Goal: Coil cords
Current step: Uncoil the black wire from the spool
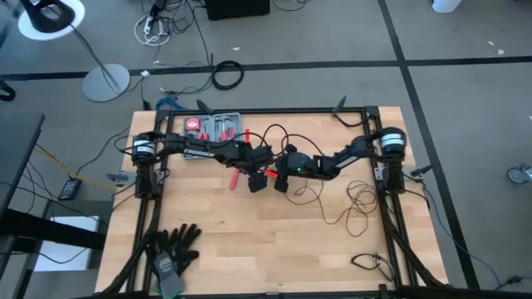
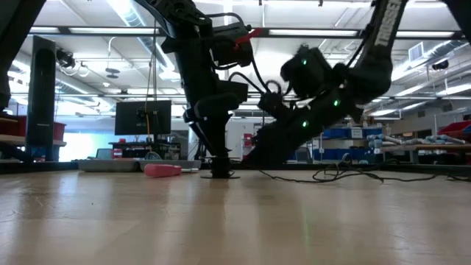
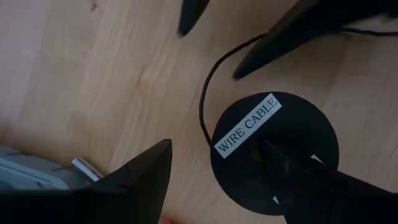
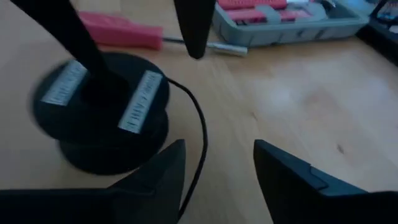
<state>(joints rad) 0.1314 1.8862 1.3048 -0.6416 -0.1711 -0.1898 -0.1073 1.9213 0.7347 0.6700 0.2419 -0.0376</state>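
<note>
Black spool w/ "WIRE CABLE" label is sitting right under the left gripper, whose fingers are spread, one dipping into the spool's centre hole. Right gripper is hovering just beside it, jaws apart, holding nothing. Cord is trailing off the spool in loose loops behind the right gripper. Best bet: keep the spool pinned, re-grab cord close to the spool, wind w/o slack.

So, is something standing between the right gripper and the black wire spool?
Nothing visible does. The right gripper is open just beside the spool, with only bare table and the thin wire between. The left gripper's finger already rests on the spool.
</note>
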